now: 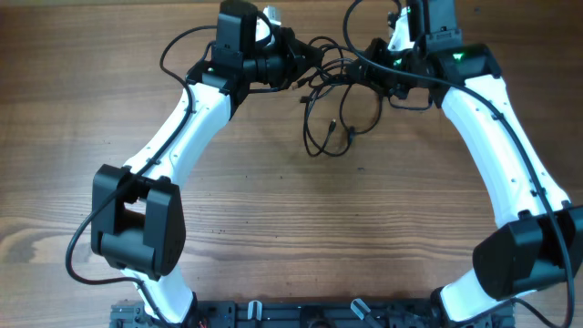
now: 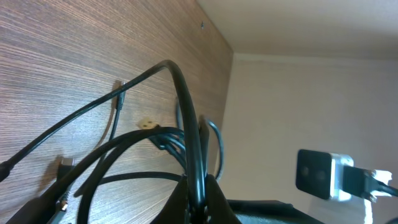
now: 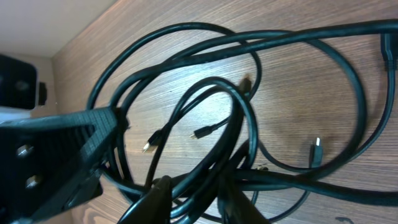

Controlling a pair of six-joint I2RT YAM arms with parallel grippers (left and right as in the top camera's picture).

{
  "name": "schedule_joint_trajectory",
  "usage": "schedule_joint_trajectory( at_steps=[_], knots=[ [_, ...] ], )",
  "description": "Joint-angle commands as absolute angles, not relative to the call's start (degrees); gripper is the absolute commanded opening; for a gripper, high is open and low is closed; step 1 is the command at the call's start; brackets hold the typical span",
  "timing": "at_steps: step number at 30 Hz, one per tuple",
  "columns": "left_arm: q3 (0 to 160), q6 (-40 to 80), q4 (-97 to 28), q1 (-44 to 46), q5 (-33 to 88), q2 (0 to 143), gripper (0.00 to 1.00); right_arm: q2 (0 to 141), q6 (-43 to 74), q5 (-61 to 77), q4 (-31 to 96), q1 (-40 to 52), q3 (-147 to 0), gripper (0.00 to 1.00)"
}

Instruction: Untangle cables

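Note:
A tangle of thin black cables [image 1: 332, 91] is held up above the far middle of the wooden table, with loops hanging toward the centre and small plug ends showing. My left gripper [image 1: 305, 62] is at the tangle's left side and is shut on one cable strand [image 2: 193, 143], which arches up from between the fingers [image 2: 202, 202]. My right gripper [image 1: 369, 68] is at the tangle's right side; its fingers [image 3: 199, 199] are closing around several crossing cable strands [image 3: 205, 112]. The left gripper's body shows at the left of the right wrist view [image 3: 56, 155].
The wooden table [image 1: 291, 210] stretches toward the front. Thicker black arm cables run along both white arms [image 1: 178, 41]. A dark rail [image 1: 301, 314] sits at the front edge. The table's far edge and a wall show in the left wrist view [image 2: 298, 99].

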State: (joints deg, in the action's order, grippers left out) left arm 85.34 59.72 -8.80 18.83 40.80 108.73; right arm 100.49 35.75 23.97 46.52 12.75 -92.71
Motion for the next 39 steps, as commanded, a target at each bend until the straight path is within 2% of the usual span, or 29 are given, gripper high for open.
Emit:
schedule_joint_trajectory(
  at_steps=[1, 8, 20, 27, 32, 35, 36, 39],
  knots=[
    [85.2, 60.2, -8.6, 20.4, 43.2, 106.8, 0.04, 102.5, 36.4, 27.2, 44.9, 13.2, -92.9, 0.24],
    [85.2, 57.2, -8.5, 23.4, 43.2, 106.8, 0.04, 104.6, 37.7, 31.3, 41.1, 14.3, -92.9, 0.22],
    [85.2, 54.4, -8.5, 19.7, 42.4, 106.8, 0.04, 104.7, 34.2, 33.5, 49.0, 14.9, -92.8, 0.23],
    [85.2, 54.4, -8.6, 19.7, 42.4, 106.8, 0.04, 106.6, 35.6, 32.6, 42.3, 17.4, -89.5, 0.23],
    [85.2, 54.4, -8.6, 19.7, 42.7, 106.8, 0.04, 107.0, 39.4, 25.9, 36.8, 17.4, -89.5, 0.11],
    [85.2, 54.4, -8.8, 19.7, 42.6, 106.8, 0.04, 107.9, 39.4, 24.8, 36.2, 17.3, -89.5, 0.09],
    [85.2, 54.4, -8.8, 19.7, 42.6, 106.8, 0.04, 108.2, 39.0, 24.8, 34.8, 17.3, -89.5, 0.04],
    [85.2, 54.3, -9.8, 19.7, 42.6, 106.8, 0.04, 107.8, 35.0, 24.4, 31.7, 16.3, -89.8, 0.04]
  ],
)
